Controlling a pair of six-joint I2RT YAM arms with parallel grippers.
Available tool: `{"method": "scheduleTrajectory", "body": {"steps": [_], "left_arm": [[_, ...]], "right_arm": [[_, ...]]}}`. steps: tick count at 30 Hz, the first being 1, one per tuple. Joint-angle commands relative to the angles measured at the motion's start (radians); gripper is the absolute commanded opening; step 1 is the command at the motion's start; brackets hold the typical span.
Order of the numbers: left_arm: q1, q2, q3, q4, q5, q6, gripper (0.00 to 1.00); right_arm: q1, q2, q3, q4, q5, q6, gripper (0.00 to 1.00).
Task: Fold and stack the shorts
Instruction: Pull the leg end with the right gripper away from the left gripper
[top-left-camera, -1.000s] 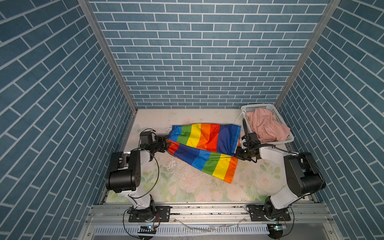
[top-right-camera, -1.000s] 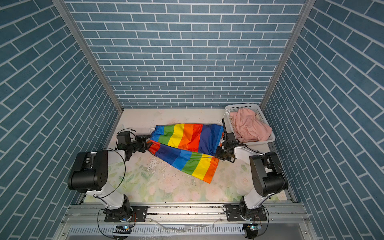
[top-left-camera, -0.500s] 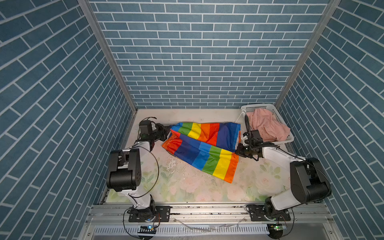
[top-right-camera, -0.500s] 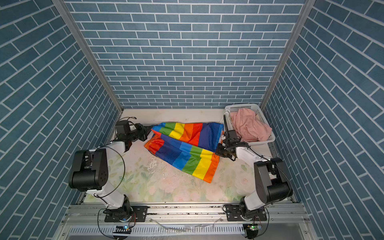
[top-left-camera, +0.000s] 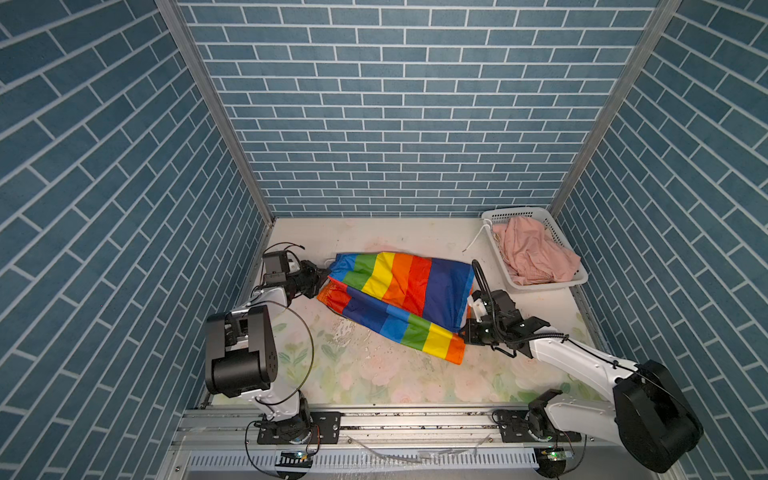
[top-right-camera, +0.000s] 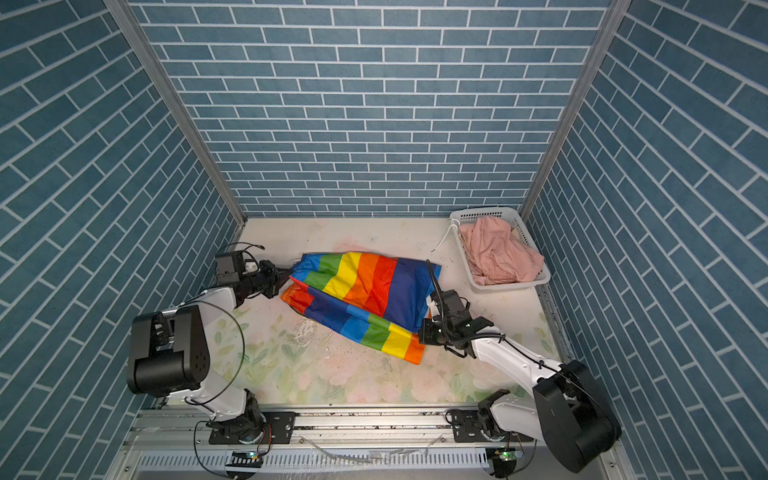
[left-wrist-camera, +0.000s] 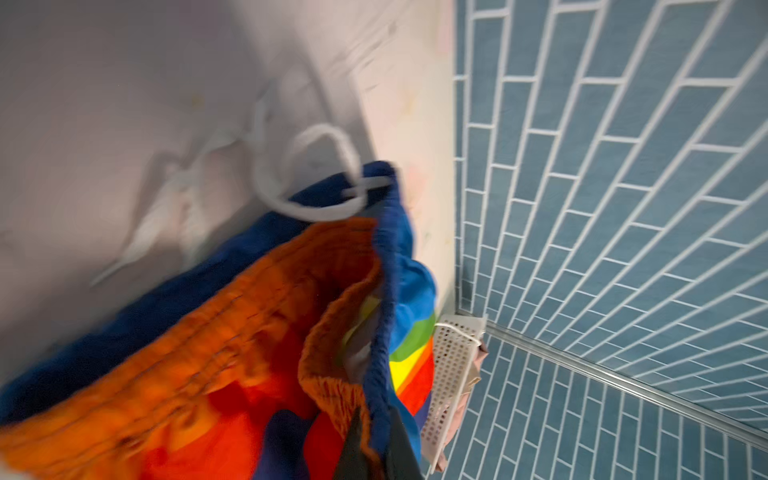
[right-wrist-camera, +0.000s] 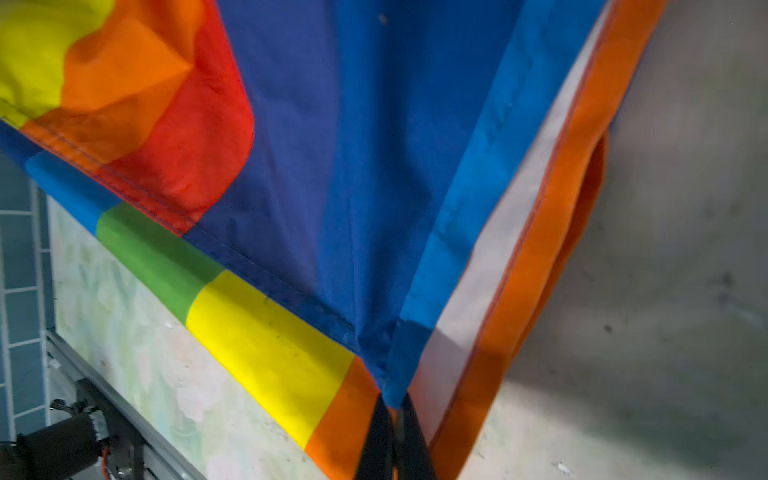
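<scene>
Two closed grips on rainbow shorts: left gripper pinches the waistband, right gripper pinches a blue hem corner (pink shorts lie in basket).

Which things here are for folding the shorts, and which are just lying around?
For the job: rainbow shorts, pinched by the left gripper and right gripper; pink shorts, in the basket.
Just lying about: basket; flowery table.

One white basket, one pink shorts inside the basket, one rainbow-striped shorts beside the basket, one white drawstring over the basket's rim, two grippers, left gripper, right gripper
</scene>
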Motion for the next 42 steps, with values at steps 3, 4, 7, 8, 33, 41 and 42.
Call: {"method": "scheduleTrajectory", "body": {"steps": [3, 4, 7, 8, 33, 41, 42], "left_arm": [[0.079, -0.025, -0.081, -0.050, -0.031, 0.092, 0.00], [0.090, -0.025, -0.093, -0.057, -0.041, 0.099, 0.00], [0.097, -0.020, -0.122, -0.048, -0.056, 0.106, 0.00], [0.096, -0.016, -0.130, -0.040, -0.051, 0.104, 0.00], [0.067, 0.172, -0.189, 0.315, -0.052, -0.125, 0.00], [0.070, 0.245, -0.123, 0.355, -0.044, -0.154, 0.00], [0.070, 0.248, -0.120, 0.356, -0.043, -0.154, 0.00]], "right_arm": [[0.034, 0.023, -0.048, 0.069, 0.053, 0.093, 0.00], [0.036, 0.038, -0.055, 0.076, 0.056, 0.101, 0.00], [0.033, 0.108, -0.041, 0.064, 0.082, 0.104, 0.00], [0.029, 0.138, -0.025, 0.054, 0.092, 0.100, 0.00], [-0.186, 0.492, 0.602, -0.332, 0.063, -0.162, 0.00], [0.025, 0.135, 0.346, -0.244, 0.016, -0.102, 0.00], [0.056, 0.115, 0.295, -0.213, -0.004, -0.091, 0.00]]}}
